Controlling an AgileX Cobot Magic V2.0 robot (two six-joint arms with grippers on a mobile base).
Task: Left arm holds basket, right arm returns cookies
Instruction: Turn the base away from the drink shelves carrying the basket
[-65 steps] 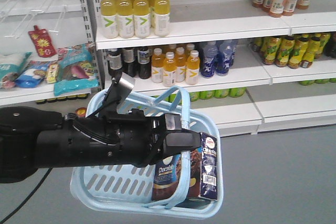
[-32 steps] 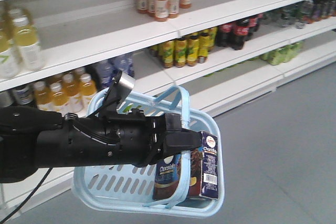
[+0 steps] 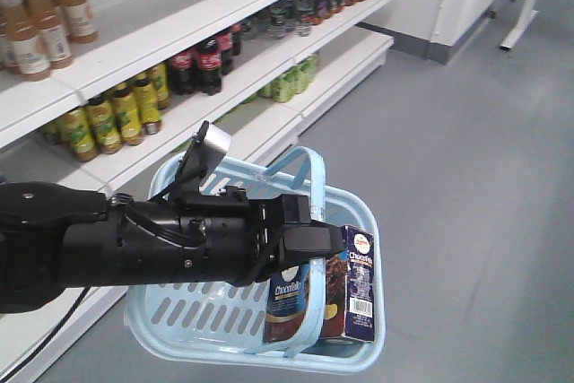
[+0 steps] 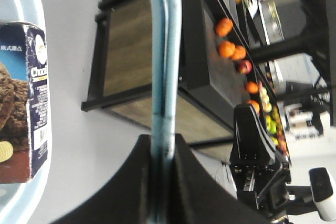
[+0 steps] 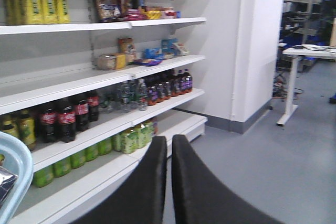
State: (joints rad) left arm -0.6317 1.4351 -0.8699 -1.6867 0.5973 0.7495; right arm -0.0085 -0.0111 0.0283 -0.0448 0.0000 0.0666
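**Q:** Where are the cookies?
**A:** The navy cookies [image 3: 345,298] box stands upright inside the light blue basket [image 3: 193,318], at its right end in the front view, against the slotted wall.

**Q:** What carries the basket?
**A:** The left gripper [image 3: 318,241], at the tip of the black left arm [image 3: 126,248], is clamped on one hoop handle [image 4: 161,51]. The wrist view shows both fingers pressed tight to the blue bar.

**Q:** And the right gripper?
**A:** The right gripper [image 5: 169,177] holds nothing, its fingers nearly together with only a thin slit between. White shelves [image 3: 179,38] of drink bottles [image 3: 112,114] line the left, above a grey floor [image 3: 448,177]
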